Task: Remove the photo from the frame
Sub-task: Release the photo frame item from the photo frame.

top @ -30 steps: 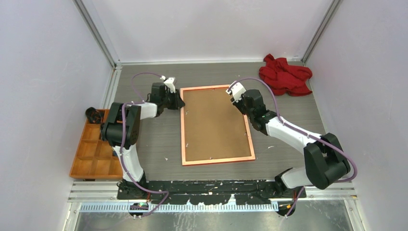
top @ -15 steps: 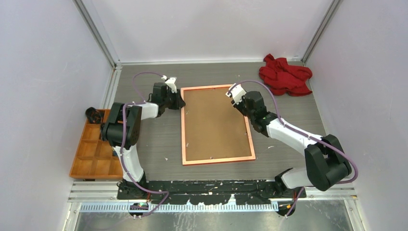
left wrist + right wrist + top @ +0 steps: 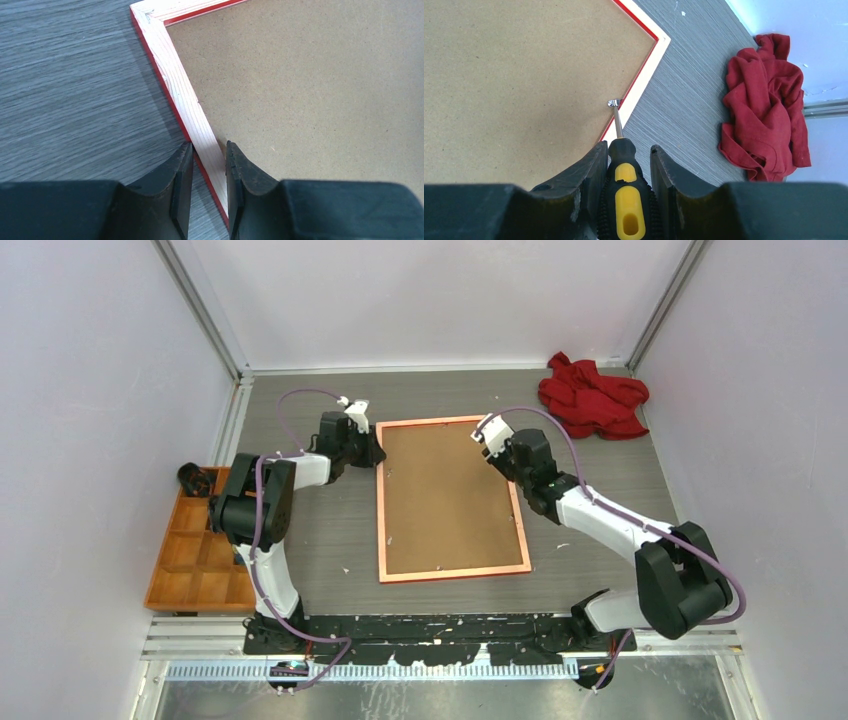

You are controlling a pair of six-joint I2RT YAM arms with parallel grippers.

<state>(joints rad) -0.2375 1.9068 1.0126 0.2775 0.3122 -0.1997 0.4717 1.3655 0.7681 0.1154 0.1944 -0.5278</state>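
The frame (image 3: 381, 510) lies face down on the table, its pale wooden back rim (image 3: 177, 85) edged in red. A brown backing board (image 3: 445, 500) fills it, so the photo is hidden. My left gripper (image 3: 209, 150) is shut on the frame's left rim near the far left corner (image 3: 372, 452), one finger outside and one over the board. My right gripper (image 3: 628, 150) is shut on a black-and-yellow screwdriver (image 3: 624, 175). The screwdriver's tip rests at a small metal tab (image 3: 613, 103) on the right rim, near the far right corner (image 3: 497, 445).
A crumpled red cloth (image 3: 592, 396) lies at the far right corner of the table. An orange compartment tray (image 3: 197, 555) sits at the left edge with a dark object (image 3: 195, 478) at its far end. Walls close in on three sides.
The right wrist has shifted very slightly by the frame's right rim. The left arm and the frame have not moved.
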